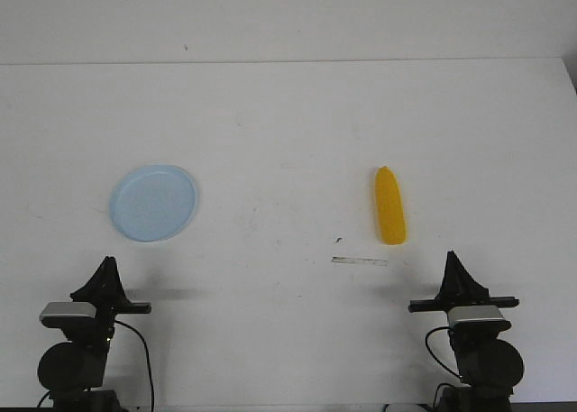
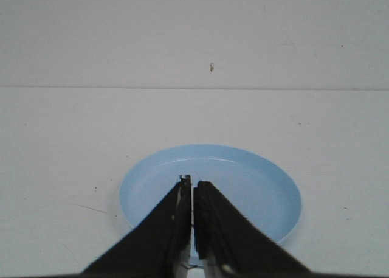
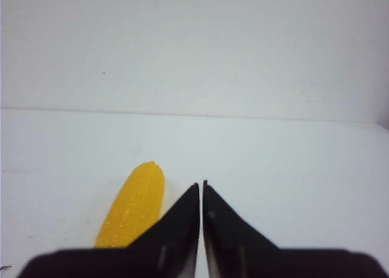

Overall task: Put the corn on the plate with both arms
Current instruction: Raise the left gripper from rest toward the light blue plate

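The yellow corn [image 1: 390,206] lies on the white table right of centre, its tapered end pointing away from me. The pale blue plate [image 1: 153,202] sits flat on the left side with nothing on it. My left gripper [image 1: 107,263] rests near the front edge, short of the plate, shut and holding nothing. In the left wrist view the plate [image 2: 255,187] lies just past the shut left gripper [image 2: 192,182]. My right gripper [image 1: 450,257] is also shut, parked near the front edge, right of the corn. The right wrist view shows the corn [image 3: 134,205] beside the right gripper [image 3: 201,184].
A thin dark strip [image 1: 359,261] and a small dark speck [image 1: 338,240] mark the table just in front of the corn. The table's back edge [image 1: 288,62] meets a plain white wall.
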You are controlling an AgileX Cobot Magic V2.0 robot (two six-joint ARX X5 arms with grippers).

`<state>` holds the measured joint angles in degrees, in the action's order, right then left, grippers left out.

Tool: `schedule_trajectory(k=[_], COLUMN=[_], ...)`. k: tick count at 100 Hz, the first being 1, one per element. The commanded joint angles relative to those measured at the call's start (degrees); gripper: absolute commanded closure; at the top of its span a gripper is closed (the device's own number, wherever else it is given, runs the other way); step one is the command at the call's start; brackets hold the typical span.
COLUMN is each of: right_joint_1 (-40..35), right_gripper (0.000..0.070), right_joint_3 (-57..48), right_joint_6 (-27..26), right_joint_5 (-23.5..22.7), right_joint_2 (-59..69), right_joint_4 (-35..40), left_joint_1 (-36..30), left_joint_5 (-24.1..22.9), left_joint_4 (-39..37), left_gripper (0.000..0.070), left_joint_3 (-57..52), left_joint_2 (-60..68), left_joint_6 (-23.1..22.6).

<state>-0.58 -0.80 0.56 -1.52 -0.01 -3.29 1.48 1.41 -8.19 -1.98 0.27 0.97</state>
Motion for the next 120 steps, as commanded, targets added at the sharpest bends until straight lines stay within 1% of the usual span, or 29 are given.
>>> schedule_trajectory(k=[1,25,37,45,58,75,90,102,120], right_joint_1=[0.0,0.0,0.0,0.0,0.0,0.0,0.0,0.0,0.0], right_gripper=[0.0688,0.0688,0.0688,0.0688,0.0688,0.0688,0.0688,0.0688,0.0688], right_joint_3=[0.1,0.1,0.1,0.1,0.1,0.1,0.1,0.1,0.1], right_joint_6=[-0.7,-0.7,-0.7,-0.7,-0.7,-0.7,-0.7,-0.7,-0.7], right_joint_5=[0.0,0.0,0.0,0.0,0.0,0.0,0.0,0.0,0.0], right_joint_2=[0.1,0.1,0.1,0.1,0.1,0.1,0.1,0.1,0.1], right_joint_4=[-0.6,-0.6,-0.6,-0.6,-0.6,-0.6,-0.6,-0.6,-0.6], left_joint_1=[0.0,0.0,0.0,0.0,0.0,0.0,0.0,0.0,0.0], left_joint_5=[-0.1,-0.1,-0.1,-0.1,-0.1,-0.1,-0.1,-0.1,-0.2], left_joint_4=[-1.0,-1.2,-4.8,-5.5,-3.2,4.8,11.1,13.0,12.8], left_gripper=[0.0696,0.0697,0.0697,0.0697,0.0697,0.0697,0.0697,0.0697,0.0697], left_joint_3=[1.2,1.2,1.1,0.0,-3.3,-10.9,-18.2,-23.3,-29.2], left_joint_2=[-0.1,-0.1,-0.1,-0.1,0.3,3.6,10.4,17.2,27.3], left_joint_6=[-0.3,-0.2,1.9,1.8,1.8,1.6,1.6,1.6,1.6])
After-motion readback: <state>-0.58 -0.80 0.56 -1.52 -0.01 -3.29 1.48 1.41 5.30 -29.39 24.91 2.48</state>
